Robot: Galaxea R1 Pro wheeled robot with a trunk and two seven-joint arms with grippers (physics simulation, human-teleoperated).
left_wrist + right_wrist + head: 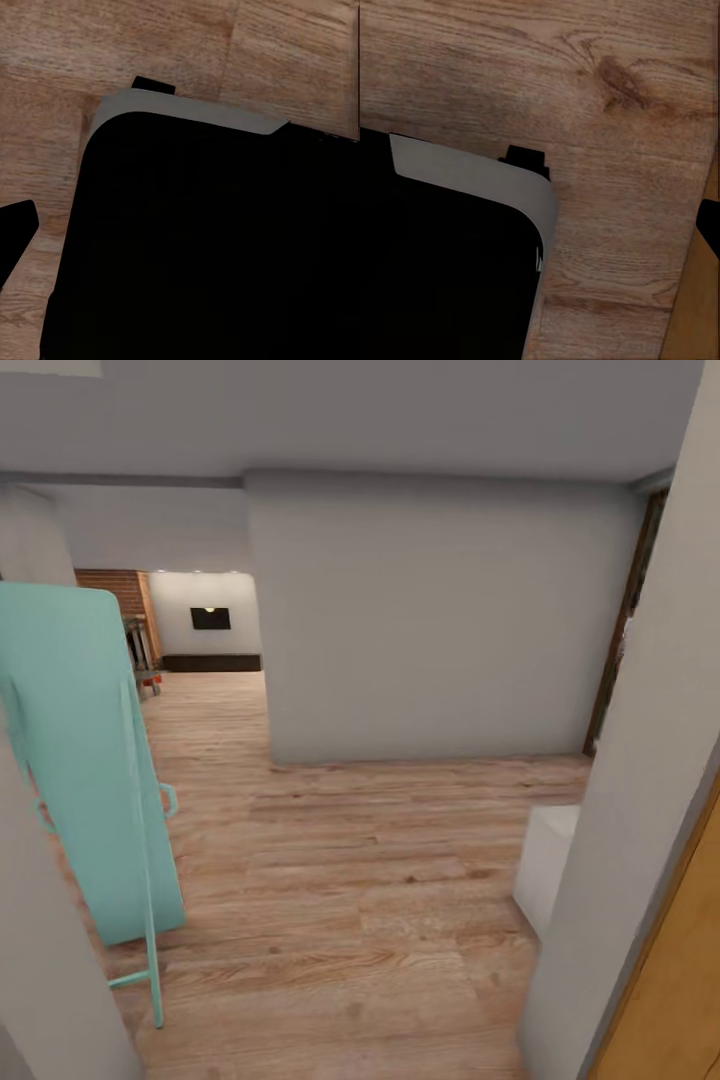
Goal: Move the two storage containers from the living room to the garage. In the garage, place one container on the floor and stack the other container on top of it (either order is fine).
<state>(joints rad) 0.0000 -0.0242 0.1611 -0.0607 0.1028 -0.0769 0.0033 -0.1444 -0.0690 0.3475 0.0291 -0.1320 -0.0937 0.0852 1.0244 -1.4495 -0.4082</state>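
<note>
I am in a hallway with a light wood-plank floor [350, 880]. The two storage containers are out of view, and so are the garage and its floor. Past the opening at the far left lies the living room [205, 630], with a brick wall [112, 586] and a dark screen. A small reddish shape [150, 681] sits low there, too small to identify. In the left wrist view, one dark fingertip [16, 229] of the left gripper hangs over the planks beside my black base [202, 247]. In the right wrist view, a fingertip [709, 229] of the right gripper shows at the edge, with nothing in it.
A turquoise folded board on thin legs [90, 780] leans at the left. A grey wall block [440, 620] faces me. At the right are a white box [545, 865], a grey wall edge [640, 810] and a wooden door [680, 1000]. A dark-framed doorway [625, 620] opens far right.
</note>
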